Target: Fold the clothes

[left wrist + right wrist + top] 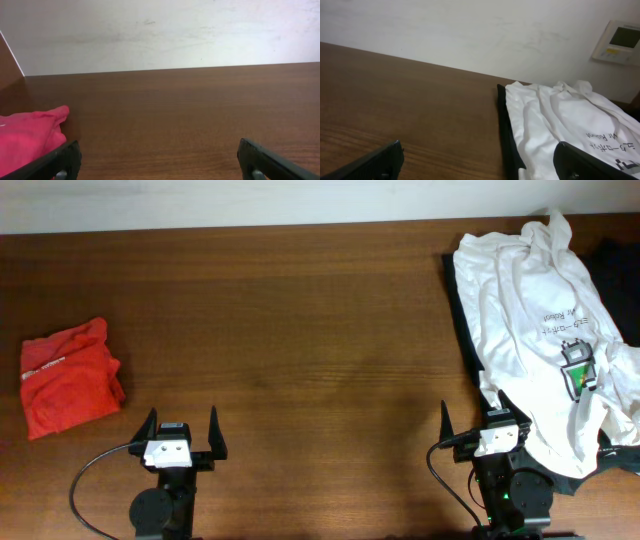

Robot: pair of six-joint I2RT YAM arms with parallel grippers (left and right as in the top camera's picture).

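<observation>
The clothes, a crumpled white T-shirt (pixel 540 300) with a small green-and-black graphic (pixel 578 372) and grey lettering, lie at the table's far right, spread over a black garment. In the right wrist view the white T-shirt (pixel 555 120) fills the lower right. My right gripper (pixel 474 416) stands open at the shirt's near left hem, and its right finger (pixel 585 162) shows in front of the white cloth, with nothing between the jaws. My left gripper (pixel 182 421) stands open over bare wood at the front left, its fingers (pixel 62 161) wide apart.
A black shirt (pixel 462 310) lies under the white one, its edge (pixel 506 130) showing along the left. A crumpled orange-red garment (pixel 68 376) lies at the far left, just left of the left gripper (pixel 160 167). A wall panel (pixel 620 40) hangs beyond the table.
</observation>
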